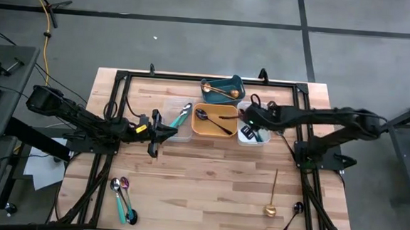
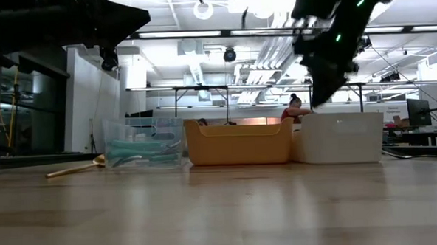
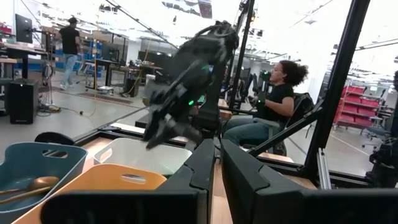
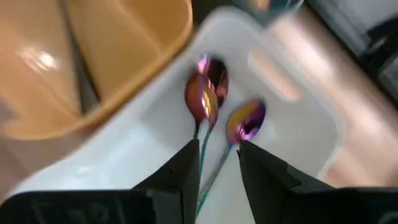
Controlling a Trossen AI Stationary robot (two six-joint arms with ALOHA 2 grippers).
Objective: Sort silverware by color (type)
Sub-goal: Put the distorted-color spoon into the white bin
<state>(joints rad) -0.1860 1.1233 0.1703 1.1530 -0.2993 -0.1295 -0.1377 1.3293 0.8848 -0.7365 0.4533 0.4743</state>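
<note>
Bare wood of the tabletop (image 2: 222, 211) fills the near ground from the low camera, and behind it stands a row of trays: clear (image 2: 144, 143), orange (image 2: 238, 141) and white (image 2: 342, 138).

From above, a fourth, dark teal tray (image 1: 224, 85) sits behind the orange one with a gold spoon (image 1: 217, 91) in it. The orange tray holds a black spoon (image 1: 215, 121); a teal-handled piece (image 1: 182, 115) lies at the clear tray.

Over the white tray hangs the right gripper (image 4: 219, 163), its fingers parted with a gap between them. Under it lie iridescent spoons (image 4: 202, 99), bowls up in the tray; one handle runs through the gap, but I cannot tell whether the fingers touch it. I take this as the drop-off step for the iridescent set.

On the other side, the left gripper (image 1: 153, 146) waits high over the tabletop beside the clear tray, fingers pressed together and holding nothing that I can see.

Unsorted pieces lie along the near edge: an iridescent spoon (image 1: 116, 186) and a teal-handled one (image 1: 122, 208) on the left, a gold spoon (image 1: 271, 208) and a black one (image 1: 293, 214) on the right.

Next, I'd guess, the right arm must lift clear of the tray wall and go for the gold or black piece, both close to the tabletop's edge.
</note>
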